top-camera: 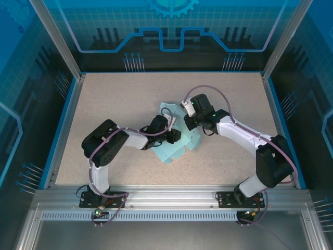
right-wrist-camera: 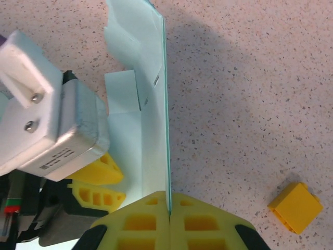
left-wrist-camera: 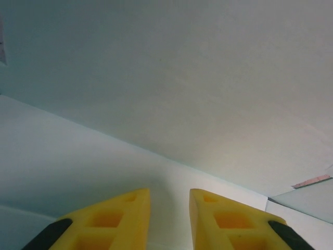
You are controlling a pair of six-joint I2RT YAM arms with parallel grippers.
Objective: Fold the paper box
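The paper box (top-camera: 183, 149) is a pale blue card sheet lying partly folded at the table's middle. In the right wrist view one panel of the paper box (right-wrist-camera: 155, 104) stands upright, and my right gripper (right-wrist-camera: 169, 202) is shut on its near edge. My left gripper (right-wrist-camera: 123, 186) rests low on the flat part of the sheet, just left of that raised panel. In the left wrist view its yellow fingers (left-wrist-camera: 132, 213) stand a little apart with nothing between them, close against the pale card (left-wrist-camera: 182, 78). From above, the left gripper (top-camera: 175, 135) and right gripper (top-camera: 187, 125) meet over the sheet.
A small yellow-orange block (right-wrist-camera: 296, 207) lies on the speckled table (right-wrist-camera: 250, 104) to the right of the right gripper. A blue rim (top-camera: 62, 130) and metal frame posts bound the table on all sides.
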